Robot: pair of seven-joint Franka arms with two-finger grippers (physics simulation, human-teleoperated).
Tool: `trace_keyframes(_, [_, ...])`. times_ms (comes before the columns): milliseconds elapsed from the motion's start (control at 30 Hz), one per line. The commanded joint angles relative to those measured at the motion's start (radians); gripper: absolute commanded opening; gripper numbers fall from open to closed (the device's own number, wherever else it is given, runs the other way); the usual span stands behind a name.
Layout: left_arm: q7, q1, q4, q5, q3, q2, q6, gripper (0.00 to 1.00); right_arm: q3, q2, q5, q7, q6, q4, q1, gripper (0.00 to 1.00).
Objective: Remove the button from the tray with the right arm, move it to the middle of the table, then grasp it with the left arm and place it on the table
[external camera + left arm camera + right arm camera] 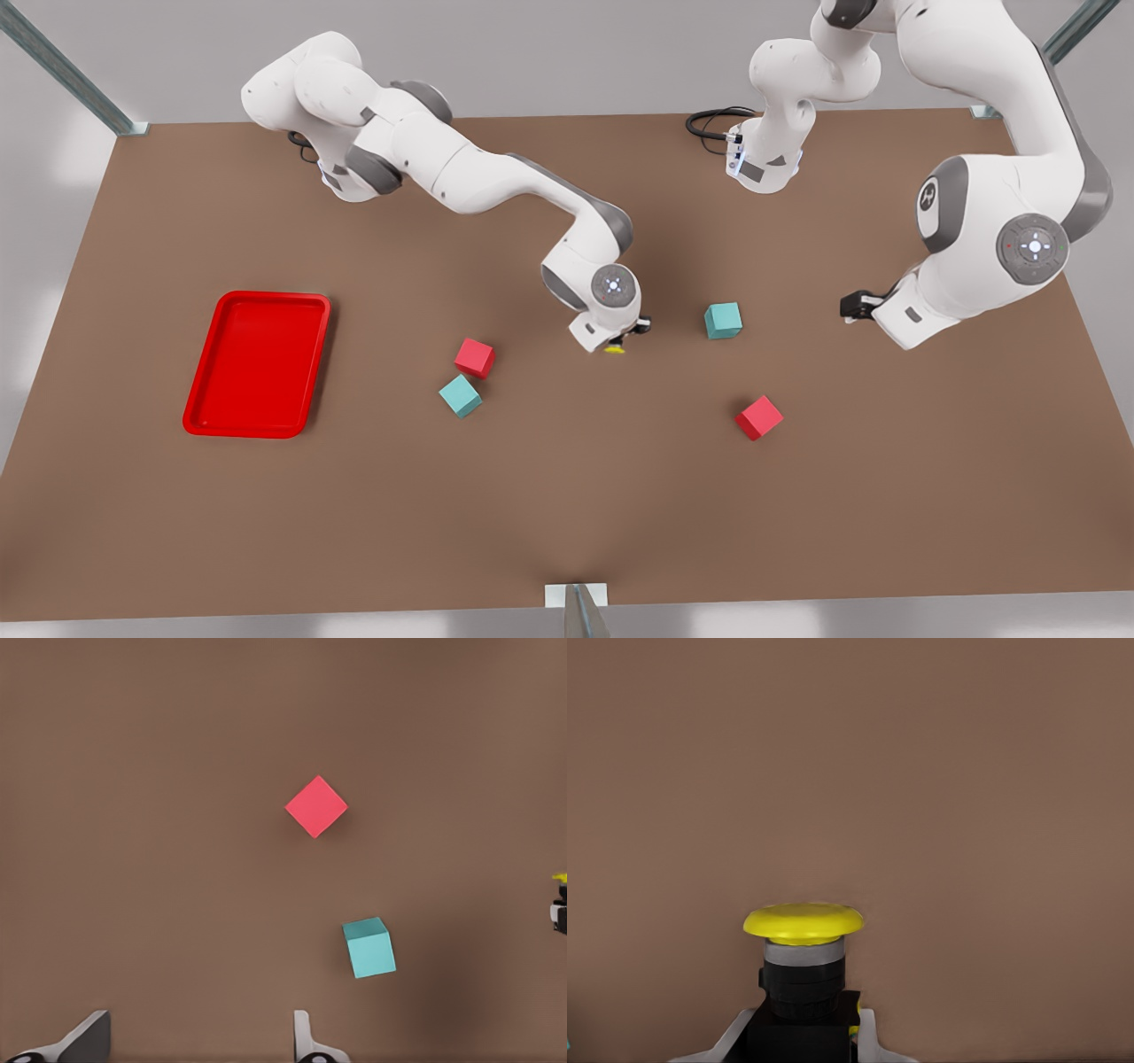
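And here the right arm's jaws [620, 339] hang over the middle of the bench [567, 514], clamped on the black body of the button [615, 348], whose yellow cap juts out past the fingertips, clear of the brown surface below (how high, hard to call). The red tray [257, 363] sits far off toward the front view's left, with nothing in it. Over on the front view's right, the left arm's jaws [852, 306] wait well apart from the button, fingers spread wide with nothing between them; in the left wrist view the button [560, 890] peeks in at the frame's edge, beyond a teal cube [369, 947] and a red cube [316, 806]. So the handover hinges on this: the button lies sideways from the left jaws, past that teal cube [723, 320], and its long axis runs from cap to body, leaving the smooth domed cap and grey collar [803, 951] as the exposed part. The cap looks glossy plastic and mushroom-shaped; I'd judge the collar beneath gives the surer purchase. Matte bench, crisp-edged cubes.
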Motion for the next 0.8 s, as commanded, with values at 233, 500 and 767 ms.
trace_keyframes(233, [0.0,0.0,0.0,0.001,0.0,0.012,0.014,1.0,-0.038,0.05,-0.006,0.383,0.11,-0.001,0.061,0.43])
trace_keyframes(500, [0.0,0.0,0.0,0.001,0.0,0.012,0.014,1.0,-0.052,0.062,-0.007,0.371,0.135,-0.001,0.08,0.92])
trace_keyframes(767, [-0.207,-0.149,0.007,-0.029,-0.004,0.134,0.117,1.0,-0.04,-0.342,-0.004,-0.1,-0.256,-0.021,-0.167,1.0])
